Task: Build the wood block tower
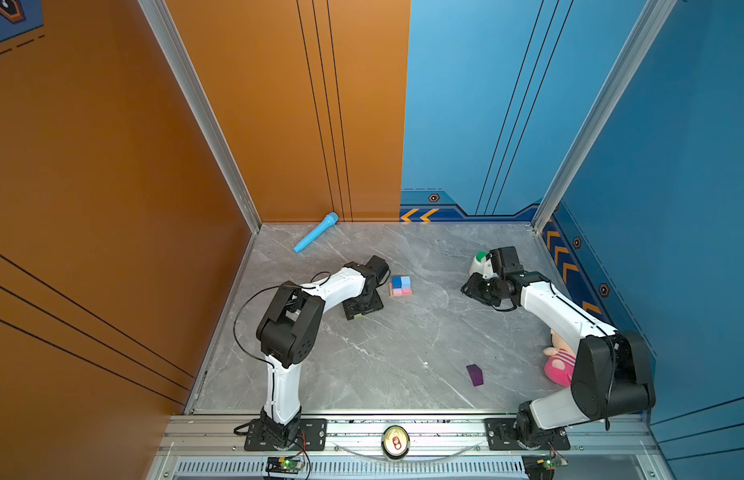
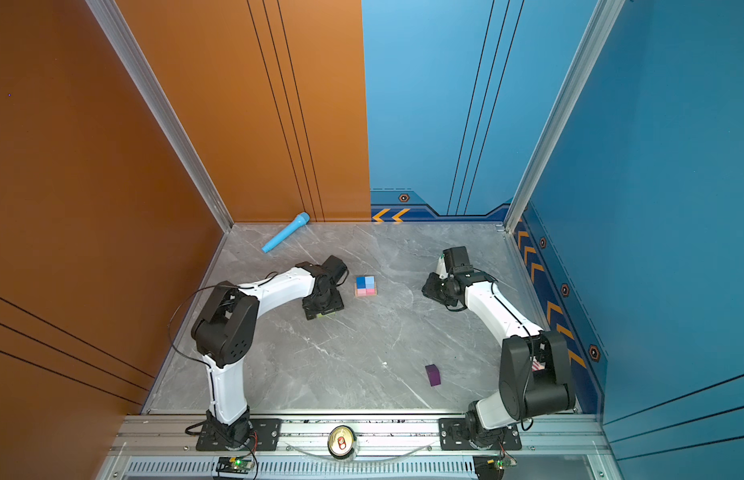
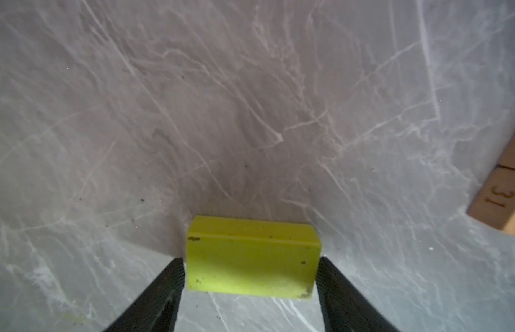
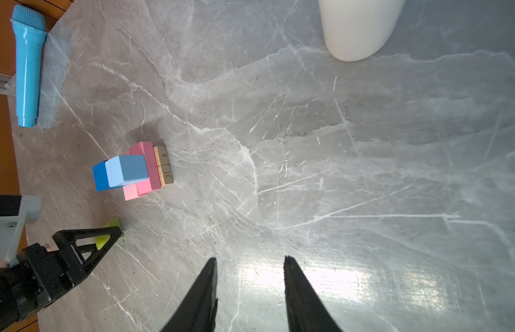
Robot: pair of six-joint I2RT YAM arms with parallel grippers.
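Nearest, on the grooved aluminium rail (image 1: 445, 424): round metal drink can (image 1: 395, 442). Next, on the veined grey marble-look table (image 1: 382, 353): dark-purple peaked block (image 1: 475, 375), alone, well apart from the rest; to its right, soft pink plush toy (image 1: 559, 365), half hidden by the right arm. Mid-table: left gripper (image 3: 251, 260), ribbed black fingers (image 3: 175, 276) flanking the short ends of the lime-green bar (image 3: 250, 276) (matte paint, dark scuffs), flat on the table; cannot tell whether clamped or merely alongside. Just beyond, near but apart: the tower (image 1: 401, 286), with two tan bars (image 4: 164, 166) stamped 6 and 31 at the bottom, two pink bars (image 4: 147, 169) over them, dark-blue cube (image 4: 99, 178) and light-blue cube (image 4: 121, 171) side by side on top. Across the table: right gripper (image 4: 250, 258), pointed fingers spread, nothing between. Beside it, smooth white bottle (image 1: 479, 266), green cap. Farthest, by the back wall: light-blue plastic microphone (image 1: 315, 237), on its side.
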